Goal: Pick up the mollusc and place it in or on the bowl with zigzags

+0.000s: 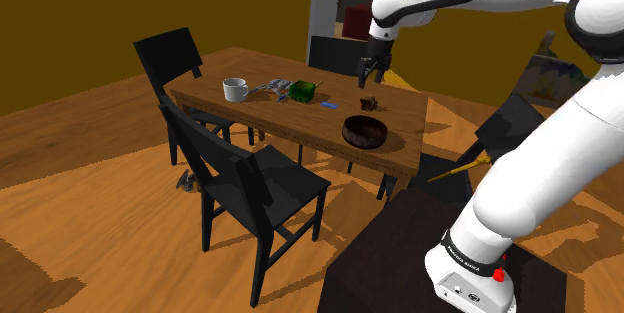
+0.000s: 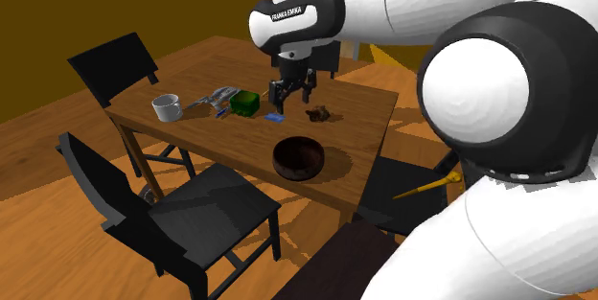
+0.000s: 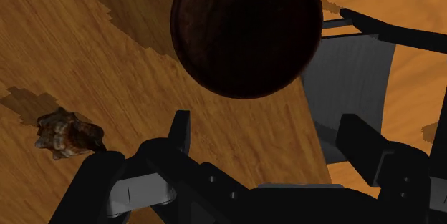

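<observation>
The gripper [image 1: 372, 73] hung above the table [image 1: 290, 121] with its jaws set wide and nothing between them. The shell [image 1: 368, 104] lay on bare wood just below it, slightly toward the near side in the shoulder view. In the wrist view it sat outside the jaws, off beside one of them rather than in the gap. The dark bowl [image 1: 365, 132] stood nearer the stand, close to the shell but not touching it (no zigzag pattern could be made out on it).

The step in hand looked like the approach, and the grasp had not begun. To do it well, the hand needed to slide sideways until the shell sat squarely between the jaws, and only then come down. The shell looked knobbly and tapered, so closing across its thickest part, low to the wood, seemed the safest hold. A pinch on the narrow end would likely squirt it loose. The small blue piece [image 2: 276, 116] and green box [image 2: 248, 103] sat to the second exterior view's left, away from that path.
</observation>
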{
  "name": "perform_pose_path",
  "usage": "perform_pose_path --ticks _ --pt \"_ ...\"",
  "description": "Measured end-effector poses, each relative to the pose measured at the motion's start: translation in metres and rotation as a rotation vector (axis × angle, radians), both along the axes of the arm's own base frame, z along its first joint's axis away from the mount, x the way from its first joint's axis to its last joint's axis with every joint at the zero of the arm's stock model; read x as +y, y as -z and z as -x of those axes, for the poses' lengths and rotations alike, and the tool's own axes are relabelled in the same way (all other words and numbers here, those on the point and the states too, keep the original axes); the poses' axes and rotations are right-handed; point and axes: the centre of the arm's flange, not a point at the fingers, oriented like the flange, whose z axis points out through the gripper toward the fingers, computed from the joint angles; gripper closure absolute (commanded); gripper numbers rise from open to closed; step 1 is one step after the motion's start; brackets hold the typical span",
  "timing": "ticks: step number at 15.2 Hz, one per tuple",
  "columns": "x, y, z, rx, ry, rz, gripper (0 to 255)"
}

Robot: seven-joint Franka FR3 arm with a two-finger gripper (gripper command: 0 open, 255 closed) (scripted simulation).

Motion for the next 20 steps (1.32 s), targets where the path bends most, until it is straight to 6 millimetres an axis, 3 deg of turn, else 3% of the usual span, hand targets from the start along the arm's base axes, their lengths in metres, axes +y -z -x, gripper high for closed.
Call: perform_pose_path --ticks 14,20 --pt "-0.130 0.091 -0.111 0.077 -0.032 -0.009 0" --pt "-0.141 0.120 -0.118 0.083 -0.036 -0.010 0"
